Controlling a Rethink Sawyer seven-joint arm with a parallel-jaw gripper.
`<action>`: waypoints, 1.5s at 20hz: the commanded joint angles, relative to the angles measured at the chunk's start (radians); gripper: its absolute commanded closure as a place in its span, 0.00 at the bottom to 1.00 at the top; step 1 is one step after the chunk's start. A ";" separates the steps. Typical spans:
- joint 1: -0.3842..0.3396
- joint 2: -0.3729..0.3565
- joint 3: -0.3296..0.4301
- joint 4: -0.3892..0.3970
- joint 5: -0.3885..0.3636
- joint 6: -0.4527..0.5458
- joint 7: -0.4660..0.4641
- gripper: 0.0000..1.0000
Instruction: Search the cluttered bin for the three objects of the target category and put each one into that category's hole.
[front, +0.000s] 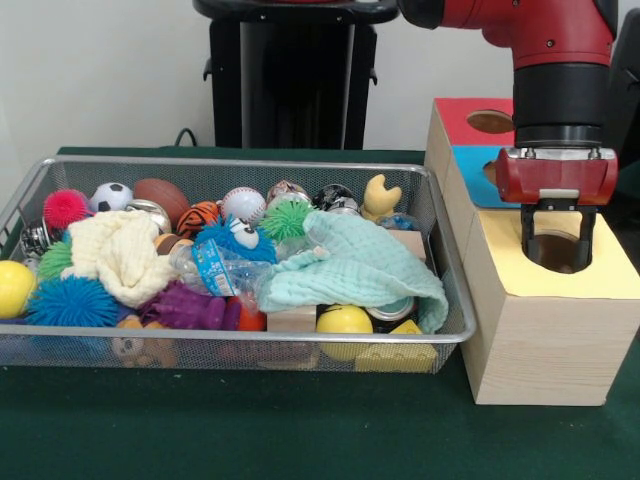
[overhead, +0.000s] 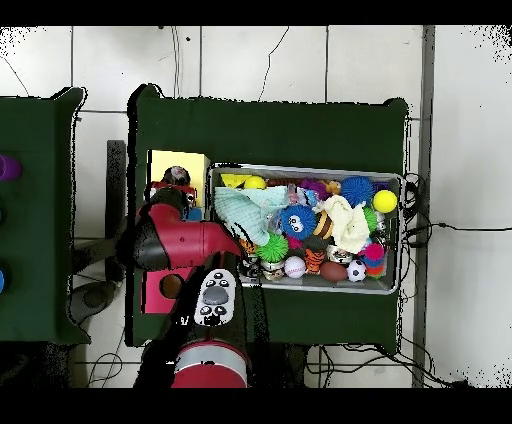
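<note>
Silver wire mesh forms the bin (front: 440, 215), which is set on a dark green surface (front: 300, 430) and is crowded with toys. No knotted rope ball can be picked out in the heap from either view; whether any are buried under the cloths cannot be told. A pale mint cloth (front: 350, 265) is draped over the right half of the pile, and a cream cloth (front: 120, 255) is bunched at the left. A blue spiky ball (front: 70, 300), a pink spiky ball (front: 66, 208), a yellow ball (front: 14, 287), a small soccer ball (front: 111, 196), a brown football (front: 160, 198) and a white red-stitched baseball (front: 243, 204) are seen among them.

Just beside the bin's right end a wooden box (front: 530, 340) is placed, topped with yellow, blue and red panels. The pincer (front: 557, 245) is held directly over the round hole (front: 557, 252) in the yellow panel, its fingers (front: 528, 225) spread about as wide as the hole. Nothing is seen between them.
</note>
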 joint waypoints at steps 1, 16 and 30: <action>-0.039 0.066 0.045 0.100 -0.027 0.106 0.118 0.00; -0.048 0.045 0.051 0.114 -0.026 0.115 0.119 1.00; -0.162 -0.160 0.141 0.236 -0.054 0.277 0.055 1.00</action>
